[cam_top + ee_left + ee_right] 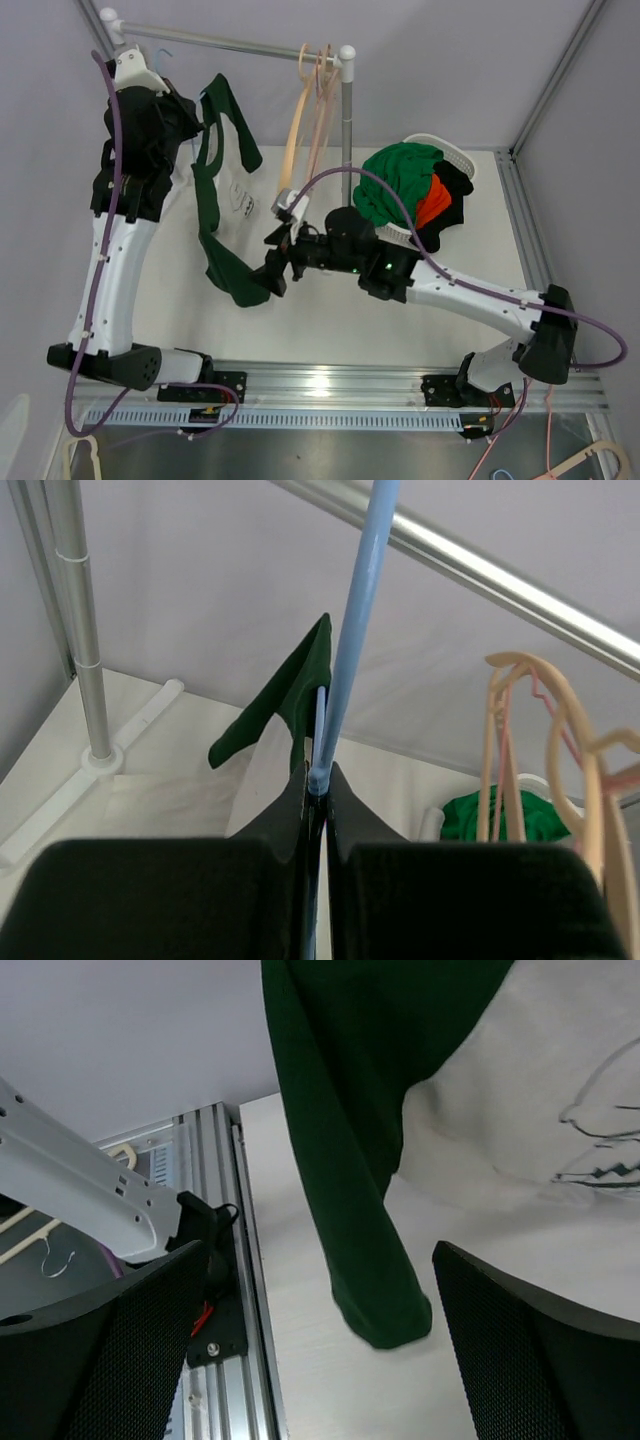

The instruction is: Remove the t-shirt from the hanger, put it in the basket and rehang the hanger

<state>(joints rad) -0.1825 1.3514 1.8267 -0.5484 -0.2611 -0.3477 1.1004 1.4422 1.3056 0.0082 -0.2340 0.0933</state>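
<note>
Top view: bright, even, diffuse light from above; shadows under my arms soft, faint. Hot glare on silver aluminium base rail [330, 381]. Wide lens splays grey metal frame posts [555, 75] toward corners.

My left wrist view: my black left fingers [150, 900] close to lens, soft-edged, nearly featureless dark. Light blue plastic hanger [355, 630] fairly sharp. White streak along shiny chrome clothes rail [480, 575].

My right wrist view: dark green t-shirt sleeve [350, 1190] crisp, deep, little fold detail. Mesh texture on my black right fingers [110, 1360] sharp. White tabletop [320, 1380] evenly lit.
</note>
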